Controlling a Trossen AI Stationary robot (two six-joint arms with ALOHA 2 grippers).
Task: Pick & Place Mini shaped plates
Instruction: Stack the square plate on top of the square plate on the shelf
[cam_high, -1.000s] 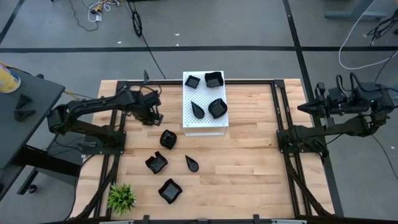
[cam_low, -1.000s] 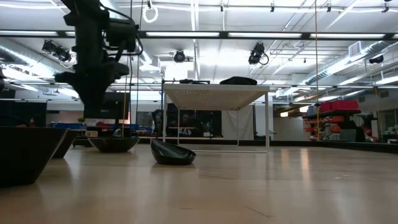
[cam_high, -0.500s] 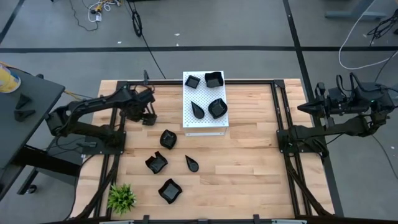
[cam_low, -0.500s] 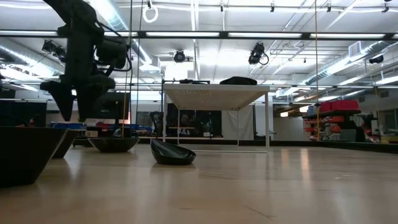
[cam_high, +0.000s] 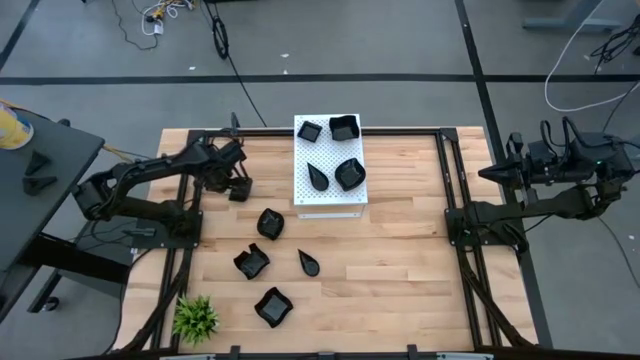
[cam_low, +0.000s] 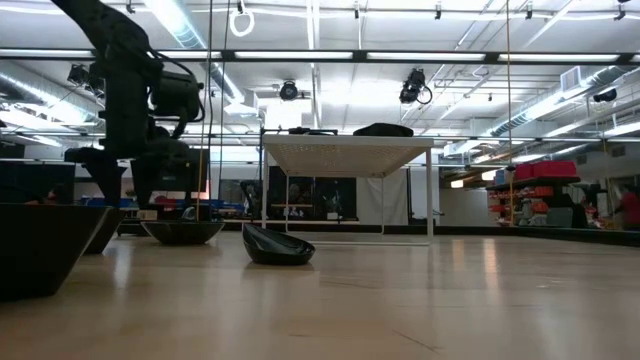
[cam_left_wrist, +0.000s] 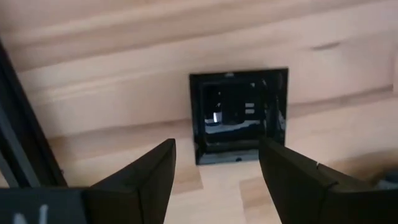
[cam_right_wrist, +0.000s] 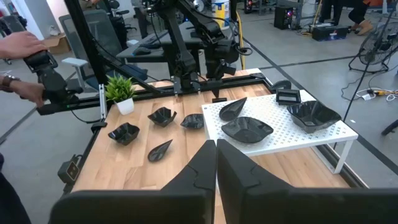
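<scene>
The left gripper (cam_left_wrist: 214, 180) hangs over the table (cam_high: 400, 260) with its fingers (cam_left_wrist: 149, 177) spread open. A small square plate (cam_left_wrist: 239, 115) lies flat on the wood just ahead, between them, not touched. The right gripper (cam_right_wrist: 216, 163) waits closed at the right side.

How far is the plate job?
Done: four glossy black mini plates sit on the white perforated board. In hand: nothing; the open left gripper hovers over a square black dish. Left: that dish and four others on the wooden table. Right gripper waits, shut.
</scene>
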